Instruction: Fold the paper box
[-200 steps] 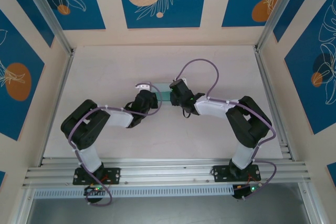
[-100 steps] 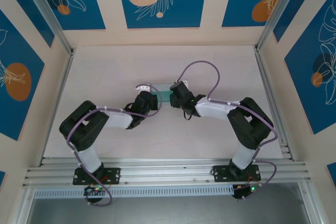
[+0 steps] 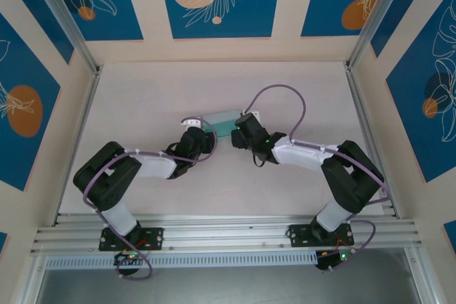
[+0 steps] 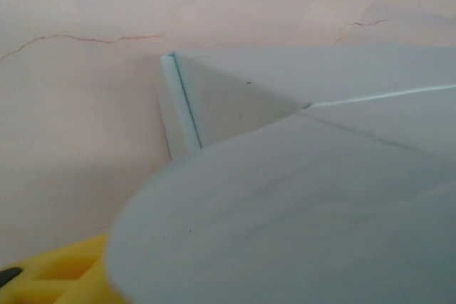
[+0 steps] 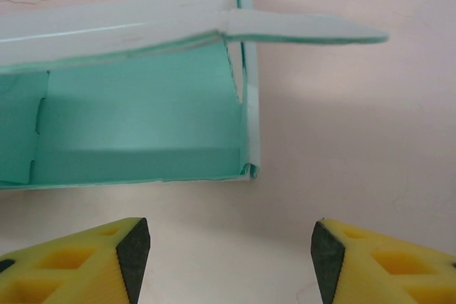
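Note:
The paper box lies on the table between my two grippers, pale blue outside and teal inside. In the right wrist view the paper box shows its open inside, with one flap sticking out to the right. My right gripper stands open just short of it, with nothing between its fingers. In the top view the right gripper is at the box's right end and my left gripper at its left end. A blurred pale card flap covers the left jaws. One yellow finger shows far to the left, so the left gripper is open.
The pale table is walled by blue-patterned panels, with aluminium posts at the back corners and a rail along the near edge. A purple cable loops above the right arm.
Both grippers have opened and let go of the box. The right gripper has drawn back a little, and more of the pale box shows between them.

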You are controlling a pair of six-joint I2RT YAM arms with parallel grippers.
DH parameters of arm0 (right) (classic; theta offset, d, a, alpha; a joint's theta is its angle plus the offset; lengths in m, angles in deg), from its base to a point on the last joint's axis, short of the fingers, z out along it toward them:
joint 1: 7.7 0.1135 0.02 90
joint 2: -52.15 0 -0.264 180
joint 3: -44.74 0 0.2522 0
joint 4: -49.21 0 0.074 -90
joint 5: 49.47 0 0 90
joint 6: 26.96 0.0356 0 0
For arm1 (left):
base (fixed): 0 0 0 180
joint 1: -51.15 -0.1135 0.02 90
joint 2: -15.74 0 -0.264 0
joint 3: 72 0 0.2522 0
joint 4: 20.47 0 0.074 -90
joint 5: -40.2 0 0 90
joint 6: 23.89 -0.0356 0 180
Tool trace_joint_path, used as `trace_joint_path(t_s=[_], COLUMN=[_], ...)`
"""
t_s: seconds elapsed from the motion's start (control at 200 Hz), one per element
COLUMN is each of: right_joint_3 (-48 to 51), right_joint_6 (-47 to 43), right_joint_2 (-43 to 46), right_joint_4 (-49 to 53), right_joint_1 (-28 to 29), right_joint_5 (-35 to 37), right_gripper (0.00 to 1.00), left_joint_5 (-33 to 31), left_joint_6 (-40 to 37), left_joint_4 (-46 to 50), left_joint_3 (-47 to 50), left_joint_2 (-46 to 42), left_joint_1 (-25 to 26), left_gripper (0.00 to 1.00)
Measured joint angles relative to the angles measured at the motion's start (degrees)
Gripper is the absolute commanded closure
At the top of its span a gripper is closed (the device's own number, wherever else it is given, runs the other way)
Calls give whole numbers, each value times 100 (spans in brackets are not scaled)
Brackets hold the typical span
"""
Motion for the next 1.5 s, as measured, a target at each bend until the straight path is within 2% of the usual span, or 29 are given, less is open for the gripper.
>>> trace_joint_path(t_s=[0.195,0.435,0.59,0.705,0.785,0.915,1.025,1.28,1.5], right_joint_3=[15,2,-214,-605,-940,-1556,-2186,-3340,-3956], right_joint_6=[-2,-111,-151,-111,-57,28,17,-164,-337], right_joint_2=[505,1541,1912,1998,1991,1764,1276,-76,-1064], right_joint_4=[275,826,1388,1823,2059,2391,2686,3296,3528], right_joint_1=[109,175,103,-199,-544,-1091,-1388,-1626,-1707], right_joint_5=[125,262,262,-70,-457,-1174,-1628,-2299,-2723], right_gripper=[28,20,12,11,11,11,11,11,12], left_joint_5=[20,210,391,284,68,-120,-81,632,1102], left_joint_6=[116,269,297,282,184,-125,-339,-562,-730], left_joint_4=[83,909,1661,2079,2441,2876,2935,3338,3615], left_joint_3=[157,380,420,415,254,-317,-798,-2057,-2800], left_joint_2=[-409,-1456,-2553,-3359,-3613,-3412,-2979,-1414,-361], left_joint_1=[13,48,66,66,57,-120,-487,-1318,-1434], left_gripper=[1,0,0,0,0,0,0,0,0])
